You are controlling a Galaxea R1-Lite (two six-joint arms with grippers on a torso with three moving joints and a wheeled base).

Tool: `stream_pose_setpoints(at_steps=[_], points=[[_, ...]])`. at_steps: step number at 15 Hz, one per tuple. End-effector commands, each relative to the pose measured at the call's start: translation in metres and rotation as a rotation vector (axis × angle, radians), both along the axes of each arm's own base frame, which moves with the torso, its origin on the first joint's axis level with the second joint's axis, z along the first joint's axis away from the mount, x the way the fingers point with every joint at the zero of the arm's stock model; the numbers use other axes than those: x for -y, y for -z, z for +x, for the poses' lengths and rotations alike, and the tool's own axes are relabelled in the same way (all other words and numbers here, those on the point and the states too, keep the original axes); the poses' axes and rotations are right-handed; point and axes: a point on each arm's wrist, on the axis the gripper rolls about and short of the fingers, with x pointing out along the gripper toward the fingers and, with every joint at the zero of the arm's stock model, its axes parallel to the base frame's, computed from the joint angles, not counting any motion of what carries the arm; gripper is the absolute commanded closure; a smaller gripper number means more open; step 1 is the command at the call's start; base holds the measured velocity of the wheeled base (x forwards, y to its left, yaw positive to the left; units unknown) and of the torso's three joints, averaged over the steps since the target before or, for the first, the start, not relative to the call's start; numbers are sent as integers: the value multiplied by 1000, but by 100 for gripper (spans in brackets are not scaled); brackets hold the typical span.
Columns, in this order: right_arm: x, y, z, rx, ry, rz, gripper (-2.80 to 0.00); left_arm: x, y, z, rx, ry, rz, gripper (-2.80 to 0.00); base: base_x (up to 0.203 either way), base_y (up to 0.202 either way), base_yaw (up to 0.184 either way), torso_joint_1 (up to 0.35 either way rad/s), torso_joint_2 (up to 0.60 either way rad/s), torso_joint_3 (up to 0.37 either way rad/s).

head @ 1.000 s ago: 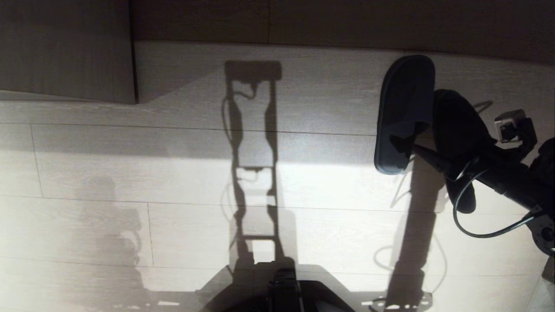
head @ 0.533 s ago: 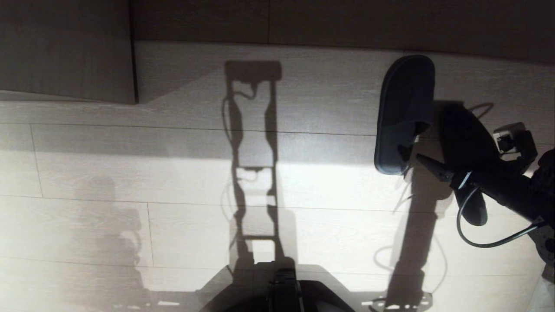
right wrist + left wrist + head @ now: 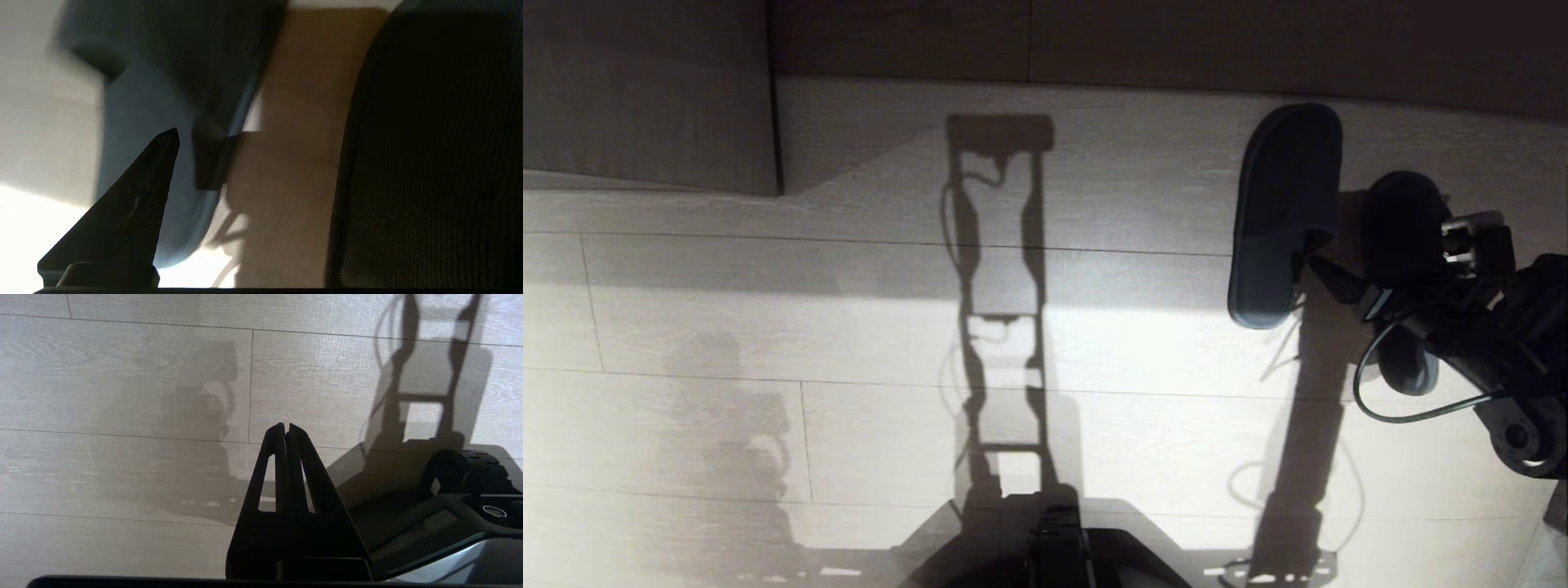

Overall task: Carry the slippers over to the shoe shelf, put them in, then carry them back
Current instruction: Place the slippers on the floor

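At about 2 o'clock from the robot, the slippers (image 3: pixel 1286 212) lie side by side on the floor (image 3: pixel 1094 343), toes toward the shelf (image 3: pixel 645 98) board. The right gripper (image 3: pixel 1347 269) hangs low over the gap between them, its fingers (image 3: pixel 135 204) spread wide and holding nothing. The left gripper (image 3: pixel 286 428) sits parked at 10 o'clock, fingers pressed together and empty.
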Motion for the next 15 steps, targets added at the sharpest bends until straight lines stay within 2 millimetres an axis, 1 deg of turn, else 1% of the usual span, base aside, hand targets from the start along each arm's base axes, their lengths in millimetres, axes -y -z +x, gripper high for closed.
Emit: stream_pose_setpoints(at_steps=[1, 3, 4, 7, 10, 12, 15], points=[[-2, -9, 3, 37, 18, 10, -280, 0, 0, 0, 1, 0, -1, 0, 0, 0, 0, 0, 0, 0], [-5, -28, -3, 92, 64, -7, -280, 0, 0, 0, 1, 0, -1, 0, 0, 0, 0, 0, 0, 0], [-6, -29, -5, 85, 68, -6, -280, 0, 0, 0, 1, 0, -1, 0, 0, 0, 0, 0, 0, 0], [-9, -42, -24, 72, 76, -9, -280, 0, 0, 0, 1, 0, -1, 0, 0, 0, 0, 0, 0, 0], [-11, -46, -34, 68, 81, -39, -280, 0, 0, 0, 1, 0, -1, 0, 0, 0, 0, 0, 0, 0], [-12, -44, -37, 64, 77, -48, -280, 0, 0, 0, 1, 0, -1, 0, 0, 0, 0, 0, 0, 0], [-13, -50, -43, 80, 76, -50, -280, 0, 0, 0, 1, 0, -1, 0, 0, 0, 0, 0, 0, 0]])
